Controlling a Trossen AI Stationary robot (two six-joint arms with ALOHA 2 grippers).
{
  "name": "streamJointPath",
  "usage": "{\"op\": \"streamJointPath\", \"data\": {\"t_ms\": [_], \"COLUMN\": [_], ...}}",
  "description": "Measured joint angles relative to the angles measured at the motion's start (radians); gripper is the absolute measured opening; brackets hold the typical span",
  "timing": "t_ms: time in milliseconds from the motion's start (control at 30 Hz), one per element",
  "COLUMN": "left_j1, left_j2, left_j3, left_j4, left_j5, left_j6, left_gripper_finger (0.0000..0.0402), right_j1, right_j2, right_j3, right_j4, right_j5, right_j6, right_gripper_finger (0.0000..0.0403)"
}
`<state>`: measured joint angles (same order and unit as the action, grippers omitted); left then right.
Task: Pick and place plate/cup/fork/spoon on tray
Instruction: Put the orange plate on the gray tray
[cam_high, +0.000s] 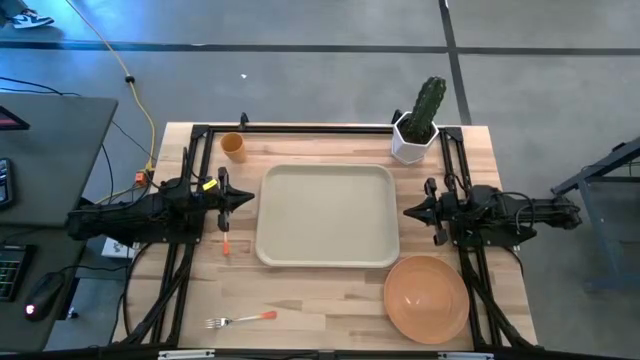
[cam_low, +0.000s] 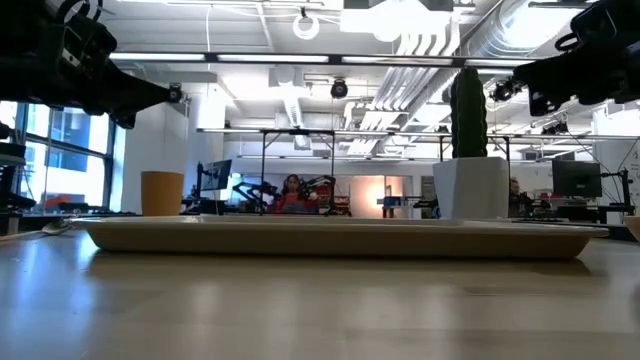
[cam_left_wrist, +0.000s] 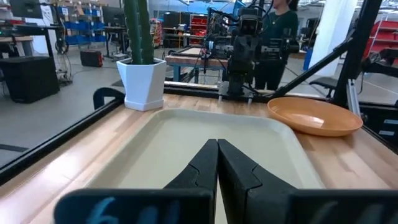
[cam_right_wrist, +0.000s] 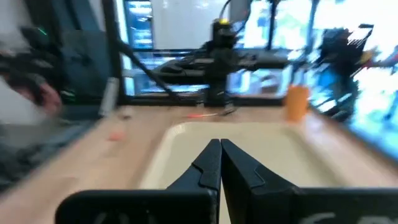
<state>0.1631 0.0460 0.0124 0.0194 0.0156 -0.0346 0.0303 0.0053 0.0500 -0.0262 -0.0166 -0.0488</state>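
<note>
The cream tray (cam_high: 328, 215) lies mid-table. The orange plate (cam_high: 427, 297) rests on the table by the tray's near right corner and also shows in the left wrist view (cam_left_wrist: 314, 115). The orange cup (cam_high: 233, 146) stands upright beyond the tray's far left corner. The fork (cam_high: 240, 320) lies near the front edge, left. The spoon's orange-red handle (cam_high: 226, 243) shows under my left arm; its bowl is hidden. My left gripper (cam_high: 250, 197) is shut and empty at the tray's left rim. My right gripper (cam_high: 408, 211) is shut and empty at its right rim.
A white pot with a green cactus (cam_high: 418, 125) stands at the far right, beyond the tray. A black frame (cam_high: 320, 127) runs along the table's far edge and down both sides. Bare wood lies between the fork and the plate.
</note>
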Motion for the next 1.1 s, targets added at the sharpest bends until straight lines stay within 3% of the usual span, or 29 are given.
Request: {"op": "streamJointPath", "data": {"t_ms": [133, 400, 500, 600, 700, 767, 933, 1100], "left_j1": [0.001, 0.001, 0.001, 0.001, 0.001, 0.001, 0.001, 0.001], "left_j2": [0.0, 0.0, 0.0, 0.0, 0.0, 0.0, 0.0, 0.0], "left_j3": [0.0, 0.0, 0.0, 0.001, 0.001, 0.001, 0.001, 0.001], "left_j4": [0.03, 0.134, 0.221, 0.274, 0.296, 0.293, 0.293, 0.299], "left_j5": [-0.04, -0.053, -0.079, -0.114, -0.118, -0.118, -0.126, -0.205], "left_j6": [0.085, 0.037, -0.014, -0.036, -0.042, -0.056, -0.105, -0.141], "left_gripper_finger": [0.0001, 0.0001, 0.0001, 0.0001, 0.0001, 0.0001, 0.0001, 0.0001], "right_j1": [-0.004, -0.004, -0.004, -0.004, -0.004, -0.007, -0.006, -0.006], "right_j2": [0.009, 0.008, 0.008, 0.008, 0.011, 0.032, 0.046, 0.046], "right_j3": [0.0, -0.001, -0.001, 0.0, 0.002, 0.006, 0.006, 0.005], "right_j4": [-0.009, 0.074, 0.14, 0.089, -0.03, -0.037, -0.038, 0.041], "right_j5": [0.047, 0.028, 0.051, 0.225, 0.446, 0.524, 0.536, 0.53], "right_j6": [-0.178, -0.265, -0.172, -0.064, 0.166, 0.271, 0.375, 0.473], "right_gripper_finger": [0.0, 0.0, 0.0, 0.0, 0.0, 0.0, 0.0, 0.0]}}
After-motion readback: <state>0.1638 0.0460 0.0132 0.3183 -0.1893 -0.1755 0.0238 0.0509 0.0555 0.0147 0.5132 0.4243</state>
